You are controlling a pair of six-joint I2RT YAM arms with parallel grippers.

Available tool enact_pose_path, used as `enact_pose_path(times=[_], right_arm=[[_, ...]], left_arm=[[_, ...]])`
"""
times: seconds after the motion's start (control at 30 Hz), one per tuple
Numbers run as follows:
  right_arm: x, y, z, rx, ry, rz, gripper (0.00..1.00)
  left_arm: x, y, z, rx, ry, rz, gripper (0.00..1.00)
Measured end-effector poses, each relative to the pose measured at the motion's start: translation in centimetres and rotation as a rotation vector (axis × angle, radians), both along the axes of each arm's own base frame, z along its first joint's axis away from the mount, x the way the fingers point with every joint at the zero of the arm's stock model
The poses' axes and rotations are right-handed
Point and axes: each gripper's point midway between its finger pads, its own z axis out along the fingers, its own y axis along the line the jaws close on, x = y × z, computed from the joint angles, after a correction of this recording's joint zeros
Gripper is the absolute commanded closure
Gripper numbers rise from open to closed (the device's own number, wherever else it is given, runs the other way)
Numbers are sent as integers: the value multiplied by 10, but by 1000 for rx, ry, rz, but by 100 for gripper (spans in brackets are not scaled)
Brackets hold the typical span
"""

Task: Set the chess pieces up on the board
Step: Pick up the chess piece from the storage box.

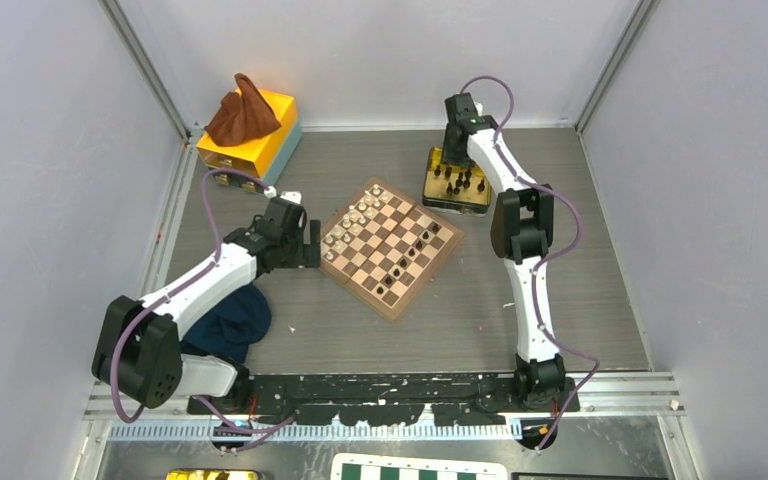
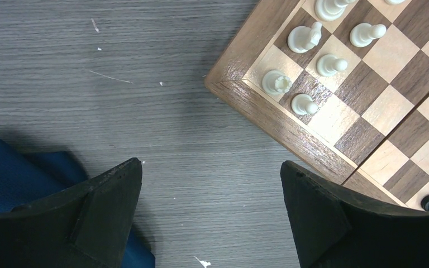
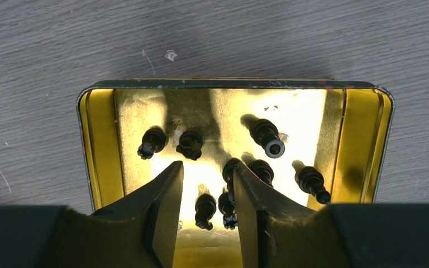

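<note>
The job looks partly done. The white pieces (image 2: 304,38) stand in two rows along one side of the board (image 1: 375,285); only a few black pieces (image 3: 268,138) stand on the other side, so most of that side is bare. About eight black ones sit in the gold tin (image 3: 98,139), all upright; each has to be lifted out and put on its own square, so a lot is left to do.

The board lies in the middle of the table (image 2: 117,84), turned like a diamond, between the two arms; the tin sits near its back right edge.

The right hand (image 3: 206,166) is low in the tin. Its jaws are partly apart, with one small black piece in the gap; the piece does not look pinched, so the hand seems to hold nothing. The left hand (image 2: 211,167) hovers over the table by the board's corner, near the white pieces; its jaws are wide apart and empty.

The black pieces are tiny, dark and shiny, each thinner than a finger of the hand; a few crowd close together by the right hand, so they look easy to knock over. The board is wood, with dark and light squares, a brown rim and a thin seam across it.
</note>
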Motion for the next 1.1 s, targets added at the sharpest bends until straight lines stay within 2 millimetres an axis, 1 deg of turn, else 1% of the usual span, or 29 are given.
enact_pose_path(times=[0.13, 0.33, 0.6, 0.73, 1.1], right_arm=[[3, -1, -3, 10, 2, 0, 57], [8, 3, -5, 29, -4, 11, 57], [8, 6, -19, 39, 20, 21, 58], [8, 6, -20, 42, 22, 22, 63], [10, 8, -16, 52, 12, 27, 74]], left_arm=[[0, 0, -3, 4, 8, 0, 6], [0, 1, -6, 8, 17, 3, 6], [0, 2, -9, 13, 29, 6, 7], [0, 3, -11, 17, 35, 7, 7], [-1, 3, -15, 21, 46, 8, 7]])
